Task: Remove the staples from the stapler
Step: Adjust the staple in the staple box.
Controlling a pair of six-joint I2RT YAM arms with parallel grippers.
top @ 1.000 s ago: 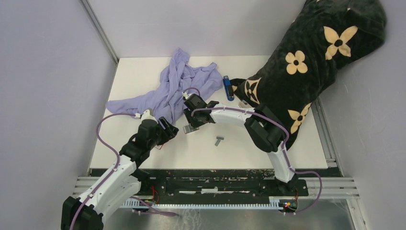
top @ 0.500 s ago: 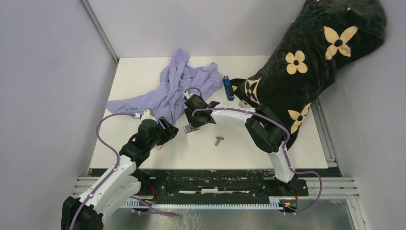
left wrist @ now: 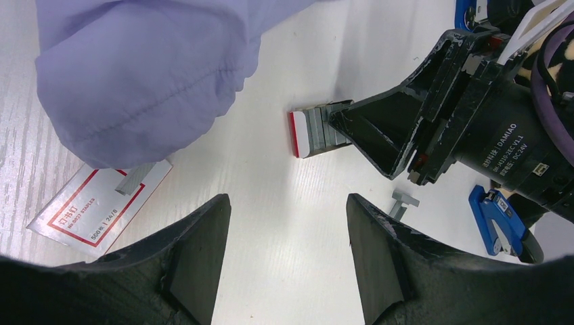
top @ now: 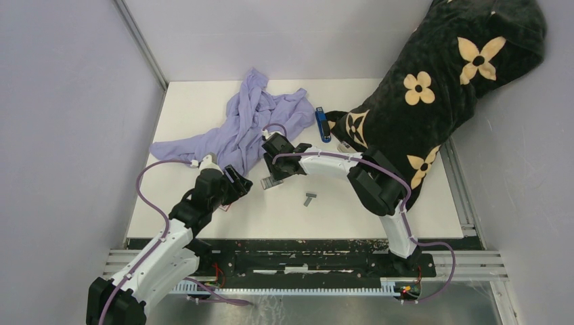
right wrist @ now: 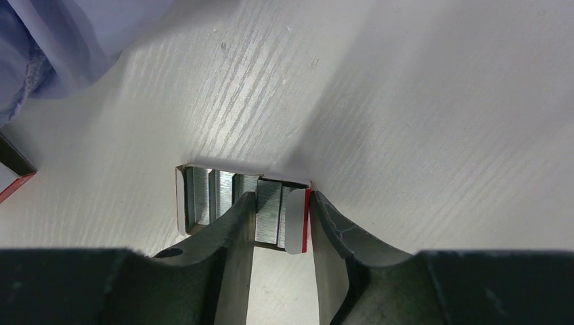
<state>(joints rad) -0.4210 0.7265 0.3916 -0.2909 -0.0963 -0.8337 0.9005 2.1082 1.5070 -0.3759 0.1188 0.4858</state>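
Note:
The blue stapler lies at the back beside the dark bag, away from both grippers. A loose strip of staples rests on the white table. An open red-and-white tray holds several ribbed staples. My right gripper is down on the tray's end. Its fingers press two strips and the white end flap from both sides. My left gripper hovers open to the left, with only bare table between its fingers.
A lilac cloth lies bunched behind the grippers. A black flowered bag fills the back right. A flat red-and-white box sleeve sits under the cloth's edge. A small blue object shows past the right arm.
My right gripper's fingers have drawn in around the end of the staple tray and nudged slightly right. The left arm has not moved.

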